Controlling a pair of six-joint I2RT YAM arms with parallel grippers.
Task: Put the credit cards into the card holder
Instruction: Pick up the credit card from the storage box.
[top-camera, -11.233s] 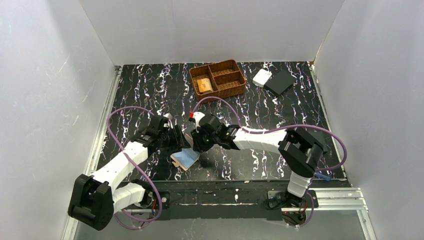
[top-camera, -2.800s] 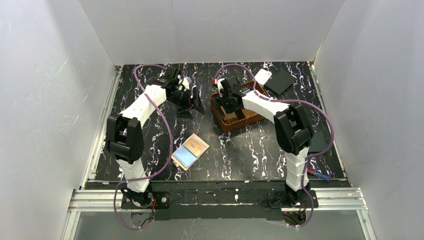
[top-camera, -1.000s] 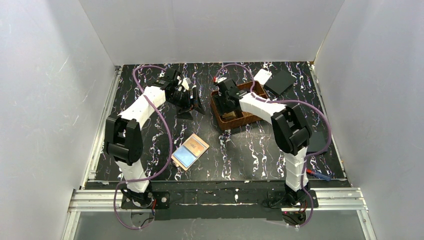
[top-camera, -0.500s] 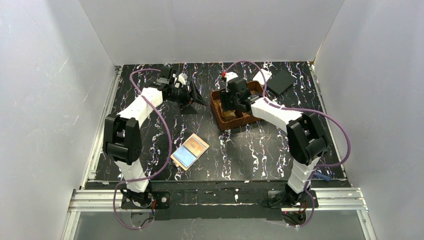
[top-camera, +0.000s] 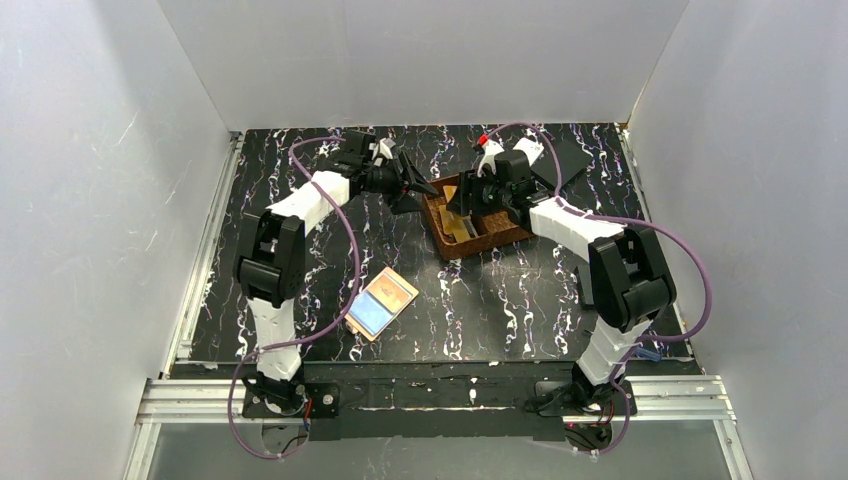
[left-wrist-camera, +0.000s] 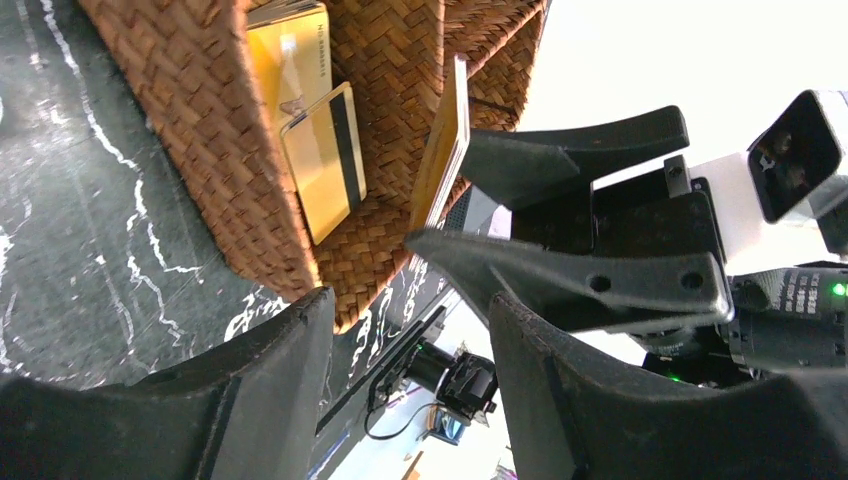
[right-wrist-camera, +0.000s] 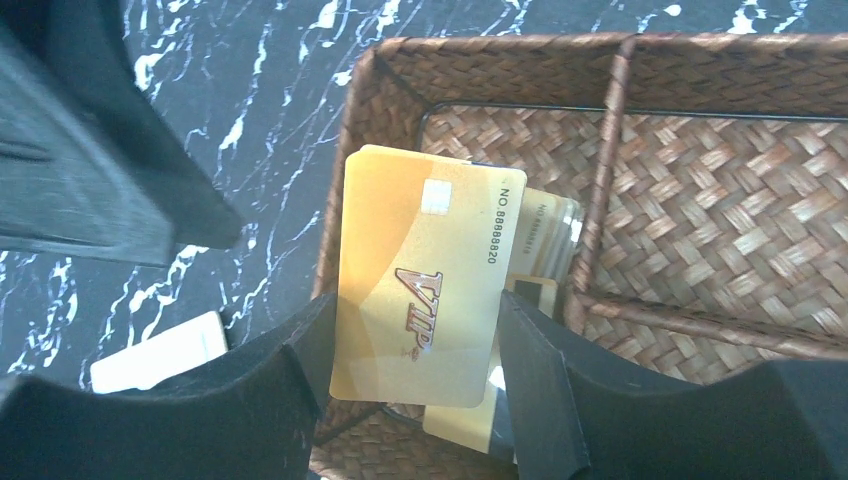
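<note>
My right gripper (right-wrist-camera: 415, 340) is shut on a gold credit card (right-wrist-camera: 420, 270) marked VIP, gripped by its two long edges above the woven basket (right-wrist-camera: 345, 150). Two more gold credit cards (left-wrist-camera: 320, 160) lie in the basket's end compartment below it. From the left wrist view the held card (left-wrist-camera: 445, 140) shows edge-on between the right arm's fingers. My left gripper (left-wrist-camera: 405, 340) is open with nothing in it, just left of the basket (top-camera: 440, 240) and facing the right gripper (top-camera: 470, 195). The card holder (top-camera: 380, 303) lies open at the near centre, orange and blue faces up.
A white rectangular piece (top-camera: 525, 150) and a flat black square (top-camera: 565, 150) lie at the back right behind the basket. White walls enclose the table on three sides. Purple cables loop off both arms.
The right gripper has lifted a card out of the basket and shifted right. The left arm has swung right, up to the basket's left side, and its jaws have widened slightly.
</note>
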